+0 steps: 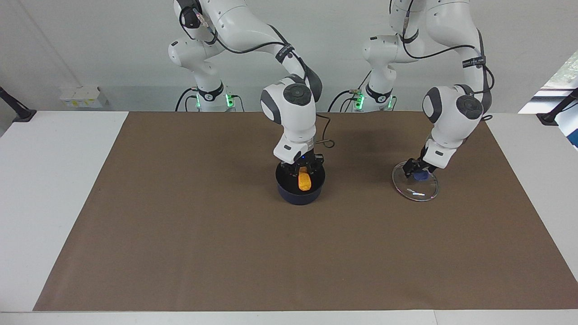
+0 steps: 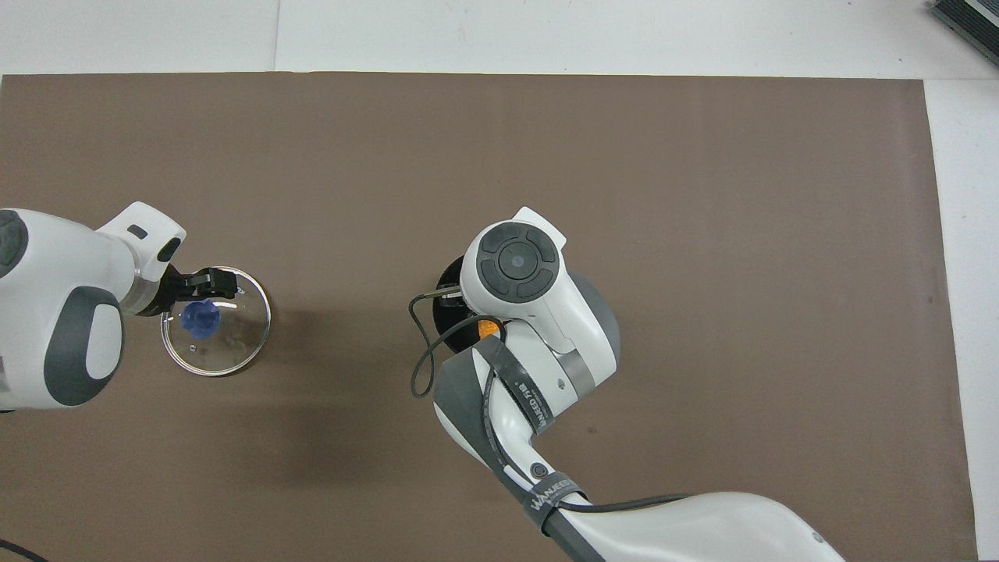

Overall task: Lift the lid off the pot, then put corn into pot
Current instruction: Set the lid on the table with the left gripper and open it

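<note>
Two grippers are both down at their work on the brown mat (image 1: 180, 253). The right gripper (image 1: 303, 174) hangs straight down into the mouth of the pot (image 1: 300, 195), which sits near the middle of the mat, and the corn (image 1: 305, 179) stands roughly upright between its black fingers, its lower end inside the pot's rim. The fingers look closed against the cob's upper part, about a cob's width apart, though from this high angle I cannot say whether the corn's lower end touches the pot's black floor. In the overhead view the right arm's wrist covers nearly all of the pot (image 2: 451, 290); only a dark arc of its edge and a sliver of orange corn (image 2: 488, 328) show beside the wrist, and the gripper itself is hidden there. The pot's handle is not visible in either view.

The left gripper (image 1: 417, 171) is low at the lid (image 1: 417, 192), which lies flat on the mat toward the left arm's end of the table, well apart from the pot and about as near the robots as the pot is. Its fingers sit at the blue knob (image 1: 421, 177), wide open. From overhead the left gripper (image 2: 204, 290) reaches in over the lid (image 2: 234, 351) to the knob (image 2: 201, 318), and whether the pads actually press on it I cannot tell.
</note>
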You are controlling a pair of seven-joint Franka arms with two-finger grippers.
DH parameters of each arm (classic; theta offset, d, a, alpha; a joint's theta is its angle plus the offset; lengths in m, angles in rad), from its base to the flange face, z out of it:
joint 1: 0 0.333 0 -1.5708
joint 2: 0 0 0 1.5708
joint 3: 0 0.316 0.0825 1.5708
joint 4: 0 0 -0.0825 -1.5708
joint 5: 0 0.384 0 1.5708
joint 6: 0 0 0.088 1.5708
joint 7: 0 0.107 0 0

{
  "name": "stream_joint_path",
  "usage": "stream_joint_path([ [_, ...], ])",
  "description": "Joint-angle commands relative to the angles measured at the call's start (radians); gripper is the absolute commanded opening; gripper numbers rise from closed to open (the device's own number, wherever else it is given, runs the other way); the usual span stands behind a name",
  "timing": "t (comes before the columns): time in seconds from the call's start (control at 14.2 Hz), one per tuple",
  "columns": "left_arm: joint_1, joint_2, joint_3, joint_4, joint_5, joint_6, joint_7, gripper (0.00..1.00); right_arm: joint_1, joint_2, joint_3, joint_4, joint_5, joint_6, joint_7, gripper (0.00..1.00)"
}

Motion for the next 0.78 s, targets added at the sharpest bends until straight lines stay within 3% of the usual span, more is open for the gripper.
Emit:
stream_joint_path([
  [0.0, -0.014, 0.009, 0.009, 0.110, -0.013, -0.089, 0.027, 1.00, -0.005, -0.016, 0.004, -0.029, 0.020, 0.011, -0.004, 0.33],
  [0.07, -0.012, 0.001, 0.007, 0.136, -0.013, -0.109, 0.027, 1.00, -0.010, -0.015, 0.006, -0.029, 0.020, 0.014, -0.010, 0.57],
  [0.14, -0.012, -0.002, 0.004, 0.161, -0.013, -0.131, 0.029, 1.00, -0.010, -0.015, 0.004, -0.029, 0.022, 0.013, -0.013, 0.62],
  [0.42, -0.012, -0.008, 0.000, 0.288, -0.014, -0.289, 0.105, 1.00, -0.010, -0.015, 0.004, -0.028, 0.020, 0.013, -0.013, 0.97],
  [0.71, -0.006, -0.011, 0.000, 0.403, -0.016, -0.447, 0.171, 1.00, -0.016, -0.033, -0.010, -0.014, -0.003, 0.007, -0.014, 1.00],
])
